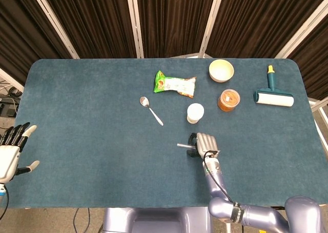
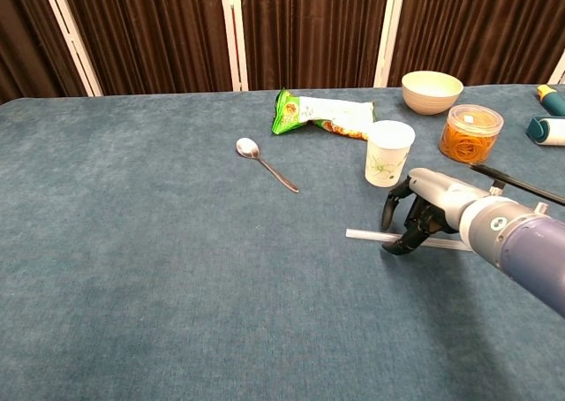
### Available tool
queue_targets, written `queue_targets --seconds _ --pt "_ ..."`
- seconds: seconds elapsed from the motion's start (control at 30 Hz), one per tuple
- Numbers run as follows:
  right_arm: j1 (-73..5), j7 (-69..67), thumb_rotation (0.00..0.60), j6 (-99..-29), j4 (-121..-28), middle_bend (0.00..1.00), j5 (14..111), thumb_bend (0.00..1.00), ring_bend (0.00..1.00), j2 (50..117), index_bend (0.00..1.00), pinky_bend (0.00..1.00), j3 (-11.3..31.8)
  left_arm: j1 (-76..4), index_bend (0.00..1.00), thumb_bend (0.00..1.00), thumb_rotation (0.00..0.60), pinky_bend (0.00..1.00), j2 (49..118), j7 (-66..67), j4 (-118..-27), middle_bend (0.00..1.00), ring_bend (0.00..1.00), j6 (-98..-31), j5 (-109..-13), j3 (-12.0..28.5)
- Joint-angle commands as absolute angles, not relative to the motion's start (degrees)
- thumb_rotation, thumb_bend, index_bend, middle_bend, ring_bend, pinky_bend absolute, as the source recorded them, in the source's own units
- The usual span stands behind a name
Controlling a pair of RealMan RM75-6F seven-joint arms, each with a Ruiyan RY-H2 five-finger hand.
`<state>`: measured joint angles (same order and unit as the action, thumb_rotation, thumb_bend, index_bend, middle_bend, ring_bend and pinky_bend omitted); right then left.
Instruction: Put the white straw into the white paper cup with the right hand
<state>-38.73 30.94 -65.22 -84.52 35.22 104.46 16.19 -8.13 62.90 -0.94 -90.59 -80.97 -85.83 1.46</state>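
Right hand [image 2: 422,215] is down on the table over the white straw [image 2: 366,235], fingers curled around it with the fingertips at table level; straw lies flat on the blue cloth, one end sticking out left of the hand, the other end showing past the hand on the right in the chest view. Fingers are on or at the straw, but whether they actually grip it can't be told from either view. In the head view the right hand [image 1: 205,143] sits just below the white paper cup [image 1: 195,113], straw [image 1: 182,146] end poking out toward the left. Cup [image 2: 389,153] stands upright, just beyond the hand, not touching it. Left hand [image 1: 11,151] is at the far left table edge, fingers spread, holding nothing. Also on the table: spoon [image 1: 150,110], green snack packet [image 1: 175,83], cream bowl [image 1: 221,70], lidded tub with orange contents [image 1: 228,100], lint roller [image 1: 273,93].
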Motion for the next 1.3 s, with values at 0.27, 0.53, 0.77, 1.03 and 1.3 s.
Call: queue_targets --seconds 0.27,0.53,0.77,1.03,1.3 --pt "-38.4 30.1 0.600 -64.5 -82.6 1.00 35.0 0.33 0.99 105.1 0.53 1.00 16.2 -8.1 0.07 0.20 0.600 0.00 62.9 -0.9 -90.6 0.00 0.00 -81.0 -85.8 1.5" --pt "-37.7 28.6 0.600 -65.2 -82.1 1.00 36.9 0.35 0.99 105.5 0.62 1.00 15.9 -8.1 0.07 0.20 0.600 0.00 62.9 -0.9 -90.6 0.00 0.00 -81.0 -85.8 1.5" --pt "-36.8 26.8 0.600 -66.2 -83.8 1.00 39.9 0.35 0.99 104.9 0.63 1.00 15.7 -8.1 0.07 0.20 0.600 0.00 62.9 -0.9 -90.6 0.00 0.00 -81.0 -85.8 1.5" --pt "-34.7 23.9 0.600 -67.9 -90.2 1.00 44.3 0.35 0.99 100.7 0.63 1.00 15.7 -8.1 0.07 0.20 0.600 0.00 62.9 -0.9 -90.6 0.00 0.00 -81.0 -85.8 1.4" --pt "-30.6 12.7 0.600 -69.1 -103.3 1.00 48.9 0.35 0.99 91.6 0.63 1.00 21.0 -8.1 0.07 0.20 0.600 0.00 63.0 -0.9 -90.6 0.00 0.00 -81.1 -85.9 1.4"
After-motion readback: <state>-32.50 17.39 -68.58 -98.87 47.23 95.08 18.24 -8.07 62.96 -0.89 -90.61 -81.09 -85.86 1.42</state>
